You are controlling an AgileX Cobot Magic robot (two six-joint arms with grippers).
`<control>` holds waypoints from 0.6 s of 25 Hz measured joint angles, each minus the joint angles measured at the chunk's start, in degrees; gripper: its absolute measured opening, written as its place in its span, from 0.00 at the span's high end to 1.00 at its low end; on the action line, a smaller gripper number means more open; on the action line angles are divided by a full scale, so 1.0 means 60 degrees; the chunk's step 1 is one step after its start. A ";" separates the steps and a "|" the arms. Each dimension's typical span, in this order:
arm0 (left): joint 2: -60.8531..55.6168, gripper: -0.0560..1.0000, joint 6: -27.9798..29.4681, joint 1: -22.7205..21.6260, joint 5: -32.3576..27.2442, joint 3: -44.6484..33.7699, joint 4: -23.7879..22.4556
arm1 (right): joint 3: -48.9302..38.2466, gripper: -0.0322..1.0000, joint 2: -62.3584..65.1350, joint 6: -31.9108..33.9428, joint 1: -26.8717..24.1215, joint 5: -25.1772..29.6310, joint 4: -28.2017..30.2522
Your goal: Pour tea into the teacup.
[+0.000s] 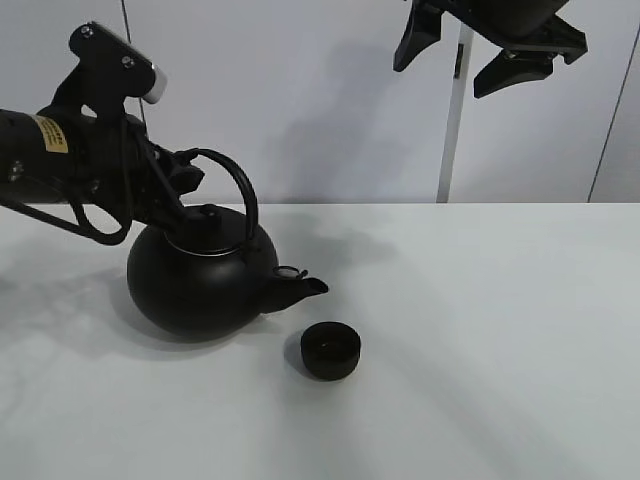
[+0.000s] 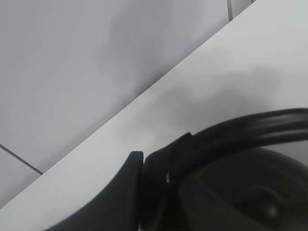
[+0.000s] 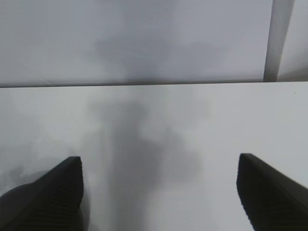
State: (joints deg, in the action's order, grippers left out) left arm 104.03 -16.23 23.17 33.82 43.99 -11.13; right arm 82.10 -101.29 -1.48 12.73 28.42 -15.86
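The big round black kettle point(image 1: 200, 280) is on the white table, left of centre, its spout point(image 1: 303, 289) pointing at the teacup. The teacup point(image 1: 331, 350), small, low and matte black, stands on the table just in front of and below the spout, apart from it. No tea stream shows. My left gripper point(image 1: 186, 170) is shut on the kettle's arched handle point(image 1: 243, 195); in the left wrist view one finger point(image 2: 120, 192) clamps the handle point(image 2: 255, 127) above the lid point(image 2: 250, 192). My right gripper point(image 1: 455, 62) hangs high at the back right, open and empty point(image 3: 159, 163).
The white table point(image 1: 480, 330) stretches bare to the right and front of the cup. A grey wall with a white vertical post point(image 1: 452, 130) stands behind the table's far edge.
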 joint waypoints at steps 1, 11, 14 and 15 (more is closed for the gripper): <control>0.0000 0.84 -0.0071 0.0000 -0.0011 -0.0001 0.0000 | 0.0000 0.39 0.0000 0.0000 0.0000 0.0000 0.0000; 0.0000 0.84 -0.0581 0.0000 -0.0075 0.0031 -0.0209 | 0.0000 0.39 0.0000 0.0000 0.0000 0.0000 0.0000; 0.0018 0.84 -0.0754 0.0000 -0.0115 0.0127 -0.0221 | 0.0000 0.39 0.0000 0.0000 0.0000 0.0000 0.0000; 0.0018 0.84 -0.0784 0.0000 -0.0122 0.0170 -0.0221 | 0.0000 0.39 0.0000 0.0000 0.0000 0.0000 0.0000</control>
State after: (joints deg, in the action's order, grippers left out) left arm 104.14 -20.93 23.17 33.08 45.01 -12.45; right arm 82.10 -101.29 -1.48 12.73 28.42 -15.86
